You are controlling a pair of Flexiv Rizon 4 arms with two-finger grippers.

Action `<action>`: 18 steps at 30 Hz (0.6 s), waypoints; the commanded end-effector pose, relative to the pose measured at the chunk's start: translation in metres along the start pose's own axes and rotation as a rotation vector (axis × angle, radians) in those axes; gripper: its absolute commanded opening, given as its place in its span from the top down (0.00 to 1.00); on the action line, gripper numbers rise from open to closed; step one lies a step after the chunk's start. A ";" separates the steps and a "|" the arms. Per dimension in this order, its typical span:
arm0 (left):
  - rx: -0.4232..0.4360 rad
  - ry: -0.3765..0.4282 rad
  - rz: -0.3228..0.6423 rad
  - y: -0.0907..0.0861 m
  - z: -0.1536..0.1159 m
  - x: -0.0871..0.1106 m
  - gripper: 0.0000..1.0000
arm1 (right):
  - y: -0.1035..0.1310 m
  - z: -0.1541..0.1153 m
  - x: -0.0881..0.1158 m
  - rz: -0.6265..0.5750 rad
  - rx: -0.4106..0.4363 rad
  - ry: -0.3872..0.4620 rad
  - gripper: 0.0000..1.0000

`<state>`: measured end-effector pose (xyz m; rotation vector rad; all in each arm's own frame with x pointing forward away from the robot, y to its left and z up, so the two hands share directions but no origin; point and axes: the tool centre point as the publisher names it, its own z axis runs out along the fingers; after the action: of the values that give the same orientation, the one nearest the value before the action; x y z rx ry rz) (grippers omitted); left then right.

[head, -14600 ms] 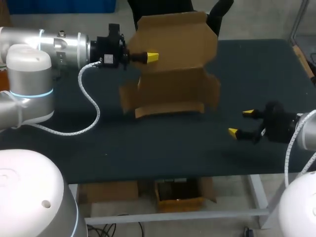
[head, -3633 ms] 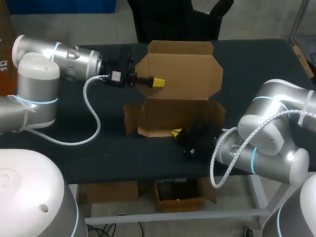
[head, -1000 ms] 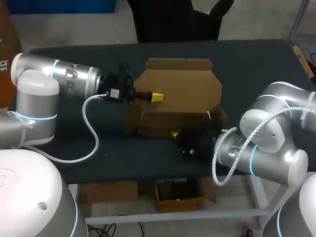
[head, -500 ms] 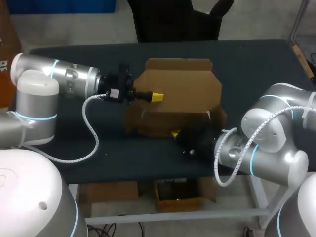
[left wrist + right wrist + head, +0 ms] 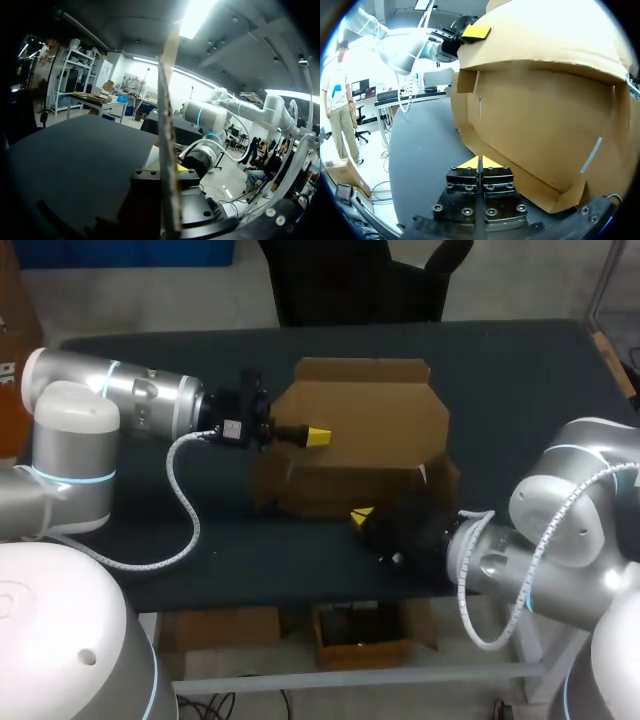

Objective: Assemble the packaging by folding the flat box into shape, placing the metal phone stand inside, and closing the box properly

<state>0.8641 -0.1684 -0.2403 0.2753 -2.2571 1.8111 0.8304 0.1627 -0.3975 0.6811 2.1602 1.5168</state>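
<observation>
my left claw clamps the lid at its edge — right claw, tips together, sits nearer the box front.

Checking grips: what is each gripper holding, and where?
Left gripper pinches the brown cardboard box's lid at its left side edge; right gripper holds nothing.

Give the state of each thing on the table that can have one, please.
Brown cardboard box: folded into shape, lid held up, not closed.
Left tool: shut on the box's lid.
Right tool: shut, holding nothing, tips at the box's front wall.
</observation>
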 end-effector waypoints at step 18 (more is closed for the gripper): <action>-0.001 0.000 0.000 0.003 0.000 -0.001 1.00 | -0.002 -0.148 -0.004 -0.001 0.012 0.130 1.00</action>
<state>0.8640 -0.1684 -0.2402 0.2756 -2.2573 1.8109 0.7745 0.1010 -0.3758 0.6351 2.2329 1.5443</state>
